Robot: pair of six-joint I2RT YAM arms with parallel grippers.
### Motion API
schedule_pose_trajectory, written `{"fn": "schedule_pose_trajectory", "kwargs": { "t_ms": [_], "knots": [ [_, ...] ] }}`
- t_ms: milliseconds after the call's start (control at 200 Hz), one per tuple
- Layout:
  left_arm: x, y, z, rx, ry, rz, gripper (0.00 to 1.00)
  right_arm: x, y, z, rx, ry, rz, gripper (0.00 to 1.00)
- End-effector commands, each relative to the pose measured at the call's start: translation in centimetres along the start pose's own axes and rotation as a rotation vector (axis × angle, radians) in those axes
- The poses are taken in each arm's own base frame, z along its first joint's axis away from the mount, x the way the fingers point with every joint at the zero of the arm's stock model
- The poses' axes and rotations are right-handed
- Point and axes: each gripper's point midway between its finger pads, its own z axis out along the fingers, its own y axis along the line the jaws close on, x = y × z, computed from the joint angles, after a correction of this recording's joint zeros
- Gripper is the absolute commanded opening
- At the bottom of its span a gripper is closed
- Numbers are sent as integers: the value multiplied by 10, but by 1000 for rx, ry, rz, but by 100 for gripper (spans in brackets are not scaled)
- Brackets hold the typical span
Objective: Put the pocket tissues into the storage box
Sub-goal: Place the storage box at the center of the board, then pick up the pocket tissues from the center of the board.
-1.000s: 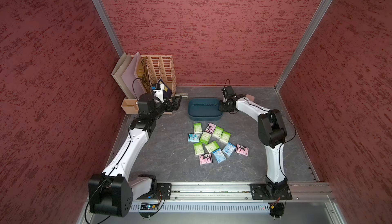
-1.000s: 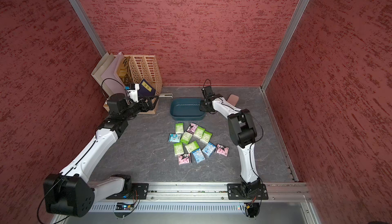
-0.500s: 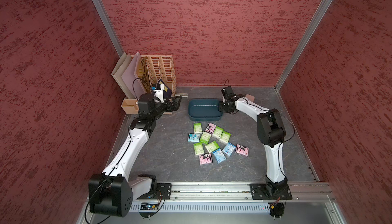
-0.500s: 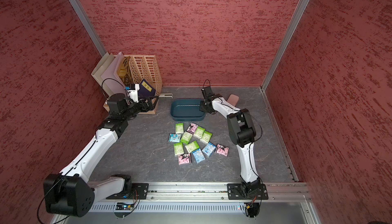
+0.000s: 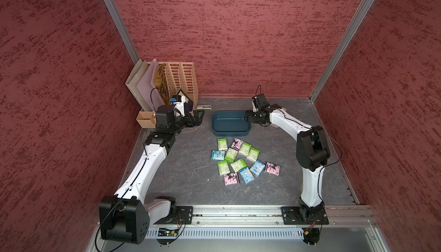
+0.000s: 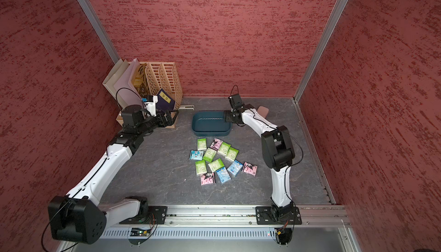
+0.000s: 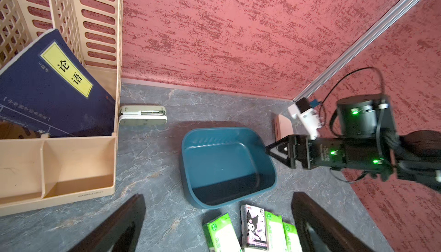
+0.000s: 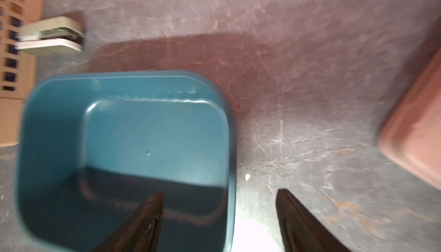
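Storage box is set upright on the table near the back wall, mouth upward and empty. Its long axis runs side to side, parallel to that wall. Pocket tissues are spread flat just in front of it, none inside. Their long axes are turned many ways, most of them slanted.

Right gripper is placed astride the right end wall of the box, one finger inside and one outside. Its jaws are parted and nothing is held. Left gripper is spread wide and empty beside the file rack, left of the box.

The step is judged to be clearing the rim. A straight lift is advised, so that the wall is not caught and the box dragged. The green packet nearest the box could then be gripped across its narrow width.
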Motion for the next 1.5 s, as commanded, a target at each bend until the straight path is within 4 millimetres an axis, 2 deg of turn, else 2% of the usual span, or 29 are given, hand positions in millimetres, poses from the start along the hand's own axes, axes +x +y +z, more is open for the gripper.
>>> {"fn": "schedule_pose_trajectory", "kwargs": {
  "t_ms": [0, 135, 306, 421, 636, 817, 1042, 1252, 1333, 1403, 1443, 1493],
  "knots": [
    [26, 6, -5, -47, 148, 34, 100, -19, 4, -40, -4, -106, -65, 81],
    [61, 18, -14, -111, 314, -4, 100, -14, 2, -60, -19, -126, -93, 81],
    [107, 18, -16, -124, 493, -60, 100, -9, 5, -69, -70, -101, -97, 79],
    [139, 21, -6, -128, 575, -69, 85, -10, 14, -77, -120, -127, -122, 79],
    [181, 18, 19, -154, 697, -66, 86, -6, 17, -80, -140, -105, -132, 78],
    [219, 28, 35, -207, 831, -68, 85, 2, 19, -79, -165, -88, -143, 80],
    [247, 23, 47, -199, 922, -46, 73, 9, 15, -74, -151, -66, -149, 75],
    [256, 20, 48, -185, 952, -46, 68, 12, 14, -72, -154, -57, -149, 70],
    [259, 19, 48, -179, 959, -53, 57, 13, 14, -71, -154, -53, -151, 70],
    [262, 19, 49, -178, 967, -61, 43, 14, 14, -71, -152, -50, -155, 69],
    [264, 19, 49, -176, 970, -64, 38, 15, 13, -70, -148, -47, -154, 69],
    [266, 19, 50, -176, 976, -69, 38, 15, 13, -71, -148, -46, -156, 69]
  ]
}}
